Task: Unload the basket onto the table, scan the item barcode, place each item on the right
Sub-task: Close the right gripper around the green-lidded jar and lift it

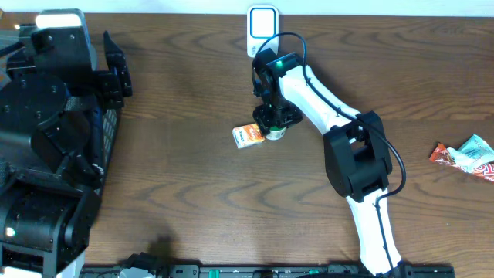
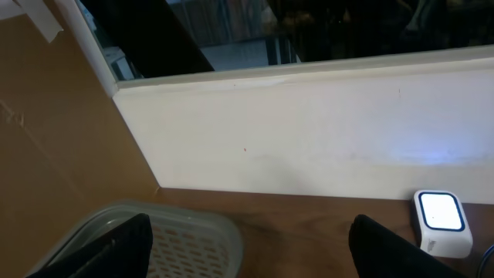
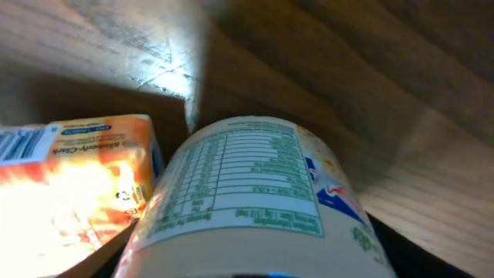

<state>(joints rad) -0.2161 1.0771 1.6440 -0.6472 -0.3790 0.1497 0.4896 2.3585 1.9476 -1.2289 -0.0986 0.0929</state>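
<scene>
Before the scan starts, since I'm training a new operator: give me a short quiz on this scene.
1. True or false: the orange box lies right beside the labelled container.
2. In the overhead view the scanner sits: A top centre, B bottom left, C far right.
3. Fill in: the left gripper is ____, with nothing between its fingers.
Key: 1 true; 2 A; 3 open.

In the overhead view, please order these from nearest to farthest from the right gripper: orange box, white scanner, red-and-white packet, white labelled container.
From the right gripper:
1. white labelled container, at its fingertips.
2. orange box, beside the container.
3. white scanner, at the picture's top.
4. red-and-white packet, far right of the picture.
</scene>
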